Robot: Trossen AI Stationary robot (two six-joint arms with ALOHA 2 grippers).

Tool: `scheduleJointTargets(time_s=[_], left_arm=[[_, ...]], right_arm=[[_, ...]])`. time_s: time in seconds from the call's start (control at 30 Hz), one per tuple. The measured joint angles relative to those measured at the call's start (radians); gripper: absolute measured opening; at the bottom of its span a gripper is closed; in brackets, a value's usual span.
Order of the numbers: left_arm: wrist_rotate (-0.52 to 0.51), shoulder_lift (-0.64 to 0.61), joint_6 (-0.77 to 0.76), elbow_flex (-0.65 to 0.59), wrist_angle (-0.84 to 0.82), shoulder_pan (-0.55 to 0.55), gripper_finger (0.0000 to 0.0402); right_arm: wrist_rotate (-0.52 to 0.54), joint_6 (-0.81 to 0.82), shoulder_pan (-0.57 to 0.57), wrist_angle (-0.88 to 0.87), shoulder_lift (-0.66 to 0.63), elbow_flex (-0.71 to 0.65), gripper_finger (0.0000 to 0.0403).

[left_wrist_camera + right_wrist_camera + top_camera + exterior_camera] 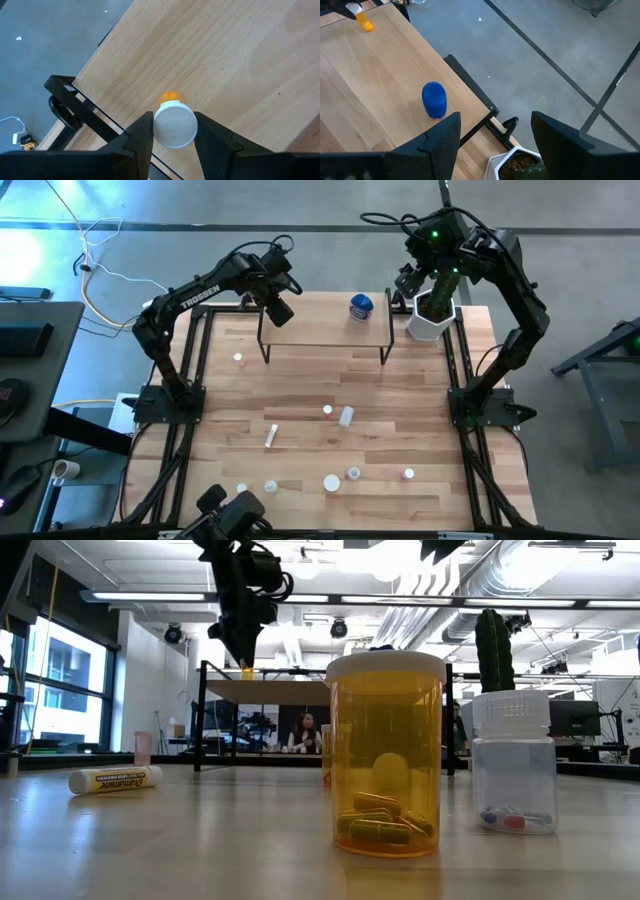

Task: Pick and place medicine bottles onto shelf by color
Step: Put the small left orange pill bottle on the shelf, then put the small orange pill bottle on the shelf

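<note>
Above the shelf's (pixel 325 330) left end, the left hand (pixel 173 145) is clamped on a white-capped orange bottle (pixel 174 122).
Its fingers (pixel 142 137) press the cap from both sides, the bottle standing on the light wood top. At the shelf's right end stands a blue bottle (pixel 434 99), with the right hand (pixel 495 135) poised near it, fingers apart and holding nothing, beside the white cactus pot (pixel 430 320). More small bottles lie scattered across the desk (pixel 300 395); in the low view a big orange one (pixel 385 755) and a clear one (pixel 513 762) stand nearest.
</note>
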Motion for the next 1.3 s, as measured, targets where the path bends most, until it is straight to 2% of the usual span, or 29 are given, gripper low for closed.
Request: scheduleJointTargets(time_s=[0.47,0.7,0.93,1.17,1.3], left_arm=[[0.002,0.001,0.0,-0.002,0.01,0.0,0.0199],[-0.002,-0.012,0.017,0.004,0.006,0.0,0.0204],[-0.002,-0.013,0.025,0.107,-0.01,0.0,0.0204],[-0.001,-0.015,0.018,0.221,-0.143,-0.002,0.0204],[0.0,-0.041,0.011,0.226,-0.21,-0.03,0.0204]], right_arm=[[0.0,0.0,0.0,0.0,0.0,0.0,0.0234],[0.0,0.0,0.0,0.0,0.0,0.0,0.0234],[0.0,0.0,0.0,0.0,0.0,0.0,0.0234],[0.0,0.001,0.0,0.0,0.0,0.0,0.0234],[0.0,0.017,0.0,0.0,0.0,0.0,0.0234]])
